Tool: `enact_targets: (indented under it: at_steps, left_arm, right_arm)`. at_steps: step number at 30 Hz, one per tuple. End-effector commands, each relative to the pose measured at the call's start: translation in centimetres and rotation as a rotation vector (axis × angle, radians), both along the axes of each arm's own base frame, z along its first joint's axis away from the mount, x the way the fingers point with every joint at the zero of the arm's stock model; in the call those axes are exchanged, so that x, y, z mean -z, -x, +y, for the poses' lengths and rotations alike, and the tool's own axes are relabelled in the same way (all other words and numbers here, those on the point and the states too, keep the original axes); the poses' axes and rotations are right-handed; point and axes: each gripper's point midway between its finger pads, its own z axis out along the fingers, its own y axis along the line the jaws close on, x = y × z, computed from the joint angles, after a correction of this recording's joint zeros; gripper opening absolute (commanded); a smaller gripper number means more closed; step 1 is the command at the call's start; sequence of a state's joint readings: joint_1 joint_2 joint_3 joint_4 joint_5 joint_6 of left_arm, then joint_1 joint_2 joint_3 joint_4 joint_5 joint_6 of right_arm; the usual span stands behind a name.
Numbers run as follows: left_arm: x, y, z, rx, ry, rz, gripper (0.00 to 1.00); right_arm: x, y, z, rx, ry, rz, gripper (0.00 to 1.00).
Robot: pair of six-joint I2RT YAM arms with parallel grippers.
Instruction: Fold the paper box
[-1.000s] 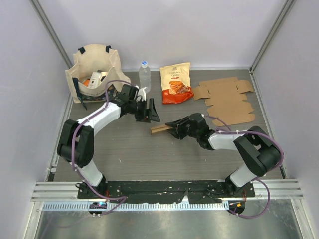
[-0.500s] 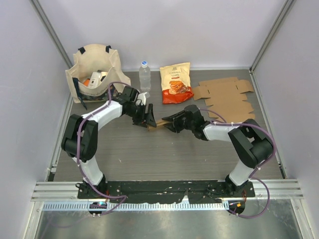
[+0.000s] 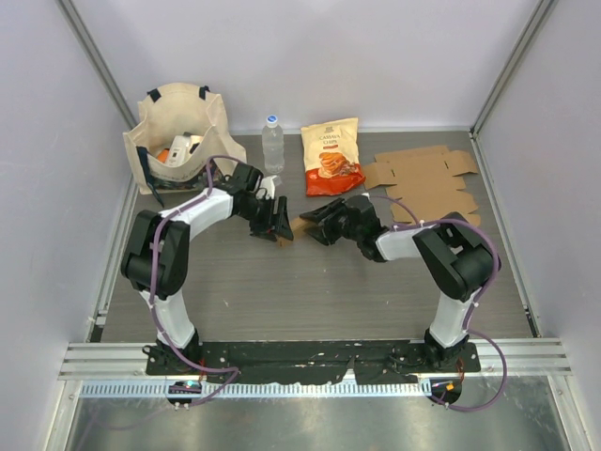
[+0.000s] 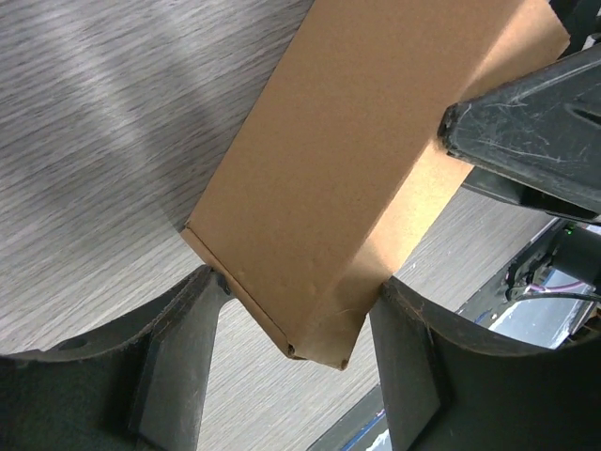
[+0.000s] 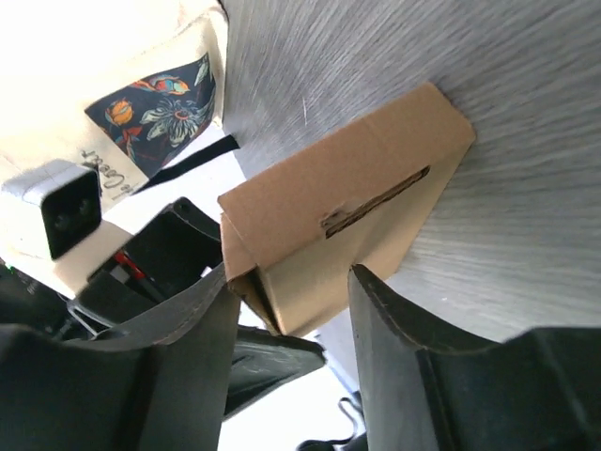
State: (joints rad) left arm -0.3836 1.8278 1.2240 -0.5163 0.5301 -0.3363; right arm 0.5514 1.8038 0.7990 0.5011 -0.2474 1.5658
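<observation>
The paper box point(image 3: 298, 225) is a brown cardboard sleeve held above the table's middle between both grippers. My left gripper point(image 3: 276, 222) comes from the left. In the left wrist view its fingers point(image 4: 178, 329) press both sides of the box's point(image 4: 376, 141) near end. My right gripper point(image 3: 317, 222) comes from the right. In the right wrist view the slotted box point(image 5: 347, 207) sits between its fingers point(image 5: 404, 348), one touching a folded corner, the other resting on the lighter face. The left gripper point(image 4: 300, 282) and the right gripper point(image 5: 289, 277) almost meet.
A cream tote bag point(image 3: 174, 132) with items inside stands at the back left. Next to it are a water bottle point(image 3: 272, 141) and an orange snack bag point(image 3: 331, 155). A flat cardboard blank point(image 3: 427, 188) lies at the back right.
The right gripper has carried the box up and left, toward the left gripper. The left gripper has shifted slightly and now holds the box's other end.
</observation>
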Motion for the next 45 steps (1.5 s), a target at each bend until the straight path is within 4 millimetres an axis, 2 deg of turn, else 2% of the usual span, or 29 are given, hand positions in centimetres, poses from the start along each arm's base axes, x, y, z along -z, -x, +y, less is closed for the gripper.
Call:
enact_targets:
  at_steps: [1,5,11,14,15,16,18,20,22,23,24,25,28,31,33,36,37,38,39,40,41,42,43,44,45]
  left_arm:
    - [2.5,0.1,1.6,-0.028,-0.061,0.065,0.62]
    - [2.4,0.0,1.9,-0.029,-0.055,0.061,0.62]
    - [2.5,0.2,1.7,-0.025,-0.04,0.074,0.59]
    - [2.5,0.2,1.7,-0.025,-0.036,0.074,0.59]
    - [2.6,0.3,1.7,-0.025,-0.037,0.077,0.59]
    - [2.7,0.4,1.7,-0.026,-0.039,0.078,0.59]
    - [2.6,0.5,1.7,-0.022,-0.033,0.076,0.61]
    - [1.8,0.6,1.2,-0.016,0.003,0.066,0.68]
    - [-0.4,0.4,0.8,-0.02,0.053,0.033,0.73]
    - [-1.3,-0.1,1.0,-0.043,0.082,0.023,0.77]
    - [-2.1,-0.4,1.1,-0.062,0.116,0.022,0.78]
    - [-4.0,-0.9,0.8,-0.069,0.192,-0.006,0.79]
    - [-5.4,-2.0,2.1,-0.145,0.252,-0.004,0.8]
    - [-5.5,-1.8,2.4,-0.133,0.26,0.002,0.8]
    - [-4.8,-1.8,2.8,-0.142,0.243,0.005,0.8]
    - [-4.0,-1.5,3.4,-0.154,0.191,0.002,0.79]
    - [-3.9,-1.4,3.8,-0.167,0.167,-0.009,0.79]
    - [-4.4,-1.7,4.2,-0.185,0.143,-0.042,0.78]
    - [-3.7,-2.6,5.5,-0.251,0.054,-0.073,0.76]
    - [-3.7,-3.3,6.2,-0.289,0.012,-0.089,0.65]
    - [-3.5,-4.0,6.9,-0.333,-0.032,-0.105,0.6]
    - [-2.5,-4.7,8.1,-0.4,-0.096,-0.093,0.58]
    - [-2.8,-5.4,8.4,-0.426,-0.125,-0.095,0.54]
    - [-2.5,-5.8,8.7,-0.449,-0.149,-0.087,0.51]
    - [-1.8,-6.1,9.0,-0.467,-0.179,-0.073,0.48]
  right_arm:
    - [-0.1,-0.4,-1.3,-0.076,0.076,-0.265,0.63]
    - [-1.9,-1.1,-2.0,-0.18,0.021,-0.352,0.66]
    - [-1.7,-1.1,-2.2,-0.254,-0.066,-0.38,0.65]
    - [-1.3,-1.3,-1.6,-0.282,-0.105,-0.412,0.61]
    - [-1.9,-1.4,-1.6,-0.276,-0.132,-0.438,0.58]
    - [-0.6,-1.3,-1.5,-0.28,-0.14,-0.412,0.56]
    - [0.2,-1.3,-1.8,-0.256,-0.154,-0.399,0.5]
    - [2.4,-0.7,-2.1,-0.245,-0.142,-0.353,0.46]
    - [2.7,-0.7,-2.3,-0.236,-0.149,-0.37,0.42]
    - [3.6,-0.5,-2.4,-0.235,-0.149,-0.349,0.38]
    - [3.4,-0.6,-2.4,-0.235,-0.159,-0.366,0.37]
    - [3.4,-0.6,-2.3,-0.235,-0.165,-0.367,0.36]
    - [3.4,-1.1,-2.2,-0.235,-0.162,-0.371,0.35]
    - [2.9,-1.6,-2.0,-0.241,-0.148,-0.379,0.36]
    - [2.5,-2.0,-1.9,-0.244,-0.134,-0.388,0.37]
    - [2.3,-2.1,-2.2,-0.242,-0.115,-0.376,0.44]
    - [2.4,-2.0,-2.4,-0.241,-0.098,-0.366,0.47]
    - [4.2,-1.4,-2.8,-0.264,-0.018,-0.327,0.5]
    - [3.1,-1.3,-2.8,-0.278,0.031,-0.347,0.51]
    - [3.9,-1.1,-3.2,-0.295,0.115,-0.331,0.51]
    - [7.0,0.0,-4.8,-0.282,0.27,-0.183,0.51]
    - [6.9,0.4,-4.2,-0.345,0.386,-0.228,0.52]
    - [5.6,0.6,-4.3,-0.348,0.459,-0.246,0.49]
    - [7.1,1.2,-6.4,-0.307,0.624,-0.165,0.45]
    - [6.5,2.0,-5.4,-0.33,0.686,-0.182,0.39]
